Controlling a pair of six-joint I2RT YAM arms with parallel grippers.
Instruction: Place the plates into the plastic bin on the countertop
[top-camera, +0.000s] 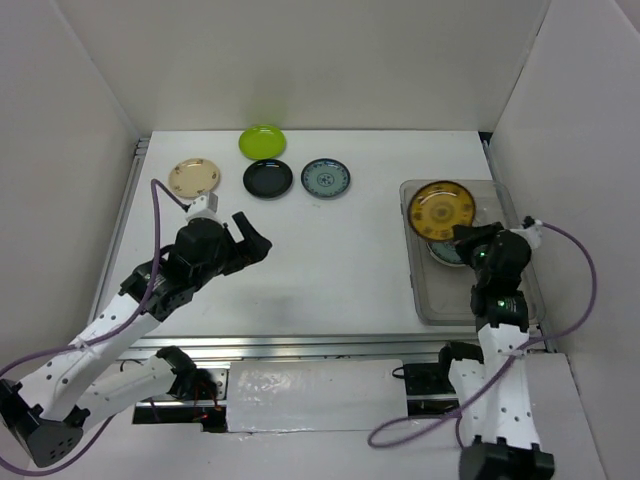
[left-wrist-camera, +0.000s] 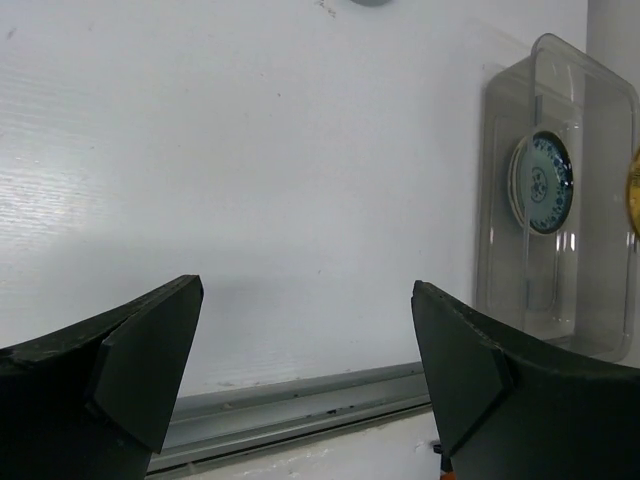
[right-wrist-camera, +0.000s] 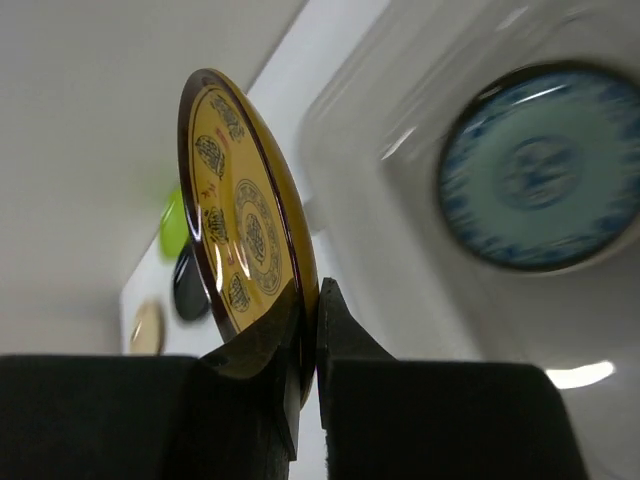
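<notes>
Pinching the amber plate (top-camera: 441, 208) by its lower rim, the right gripper (top-camera: 462, 238) holds it over the upper end of the plastic bin (top-camera: 411, 270), at the right side of the overhead view. A blue-grey plate (top-camera: 445, 253) already lies inside the bin, just below it.

The left gripper (top-camera: 255, 232) hangs over the countertop (top-camera: 330, 260) at centre left, fingers spread wide and holding nothing. Along the upper middle sit four more plates: a cream plate (top-camera: 194, 177), a lime green plate (top-camera: 262, 141), a black plate (top-camera: 268, 178) and a second blue-grey plate (top-camera: 326, 178).

These plates look rigid, glossy and likely slippery and breakable. They lie too flat to grasp anywhere but the rim.

Only the right wrist view shows the grip itself: the plate stands on edge, its rim squeezed between the two dark fingers. The overhead view hides that, but alone shows all the waiting plates. The left wrist view shows the bin's clear walls at its right edge.
</notes>
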